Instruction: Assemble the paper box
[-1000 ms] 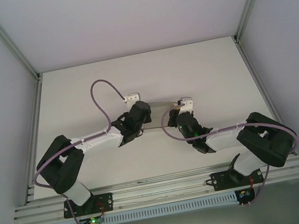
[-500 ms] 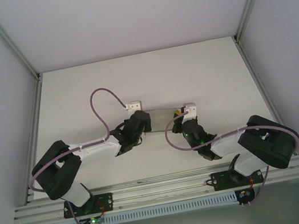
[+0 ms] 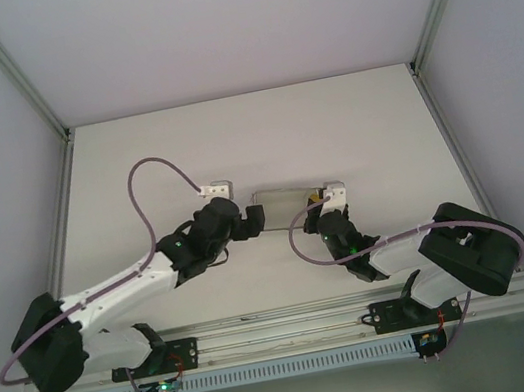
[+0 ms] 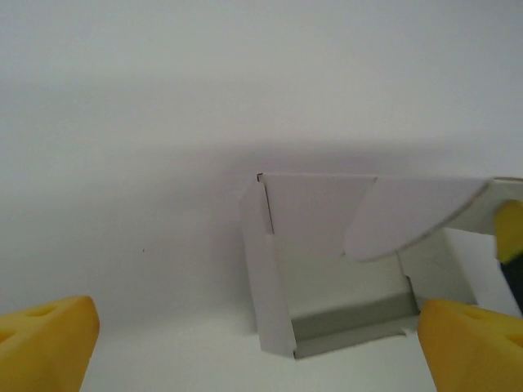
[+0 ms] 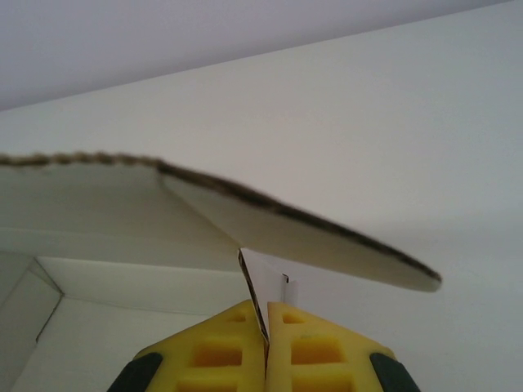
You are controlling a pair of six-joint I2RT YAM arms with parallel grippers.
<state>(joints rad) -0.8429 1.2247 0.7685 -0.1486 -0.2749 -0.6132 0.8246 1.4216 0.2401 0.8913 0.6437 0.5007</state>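
Left claw [image 3: 252,220] first: its jaws stand wide apart. On my left wrist feed [image 4: 260,343] the two yellow fingertips [image 4: 45,339] sit at the bottom corners of the picture with table and part of the box between them. Nothing is held. It hovers just beside the left end of the paper box [image 3: 280,196], and from above I cannot tell whether it touches the card.

I count one box, of plain white card. It sits about the middle of the table, well apart from every edge. The left wrist feed shows it [image 4: 327,269] partly folded: an open tray with upright walls, its inside in shadow. One flap [image 4: 409,216] with a rounded corner leans over the opening from the right.

At the right end of the box is the right claw [image 3: 321,198], and its jaws are closed tight on card. On the right wrist feed [image 5: 265,343] the two yellow pads [image 5: 221,347] press together on a thin upright edge of the box. The same flap [image 5: 286,224] spreads overhead there, its cut edge looking brownish.

Counting the rest gives two arms, the left arm [image 3: 117,293] reaching in from the near left corner and the right arm [image 3: 454,248] from the near right. There are two purple cables, one looping above the left wrist [image 3: 143,181] and one curling beside the right wrist [image 3: 295,241].
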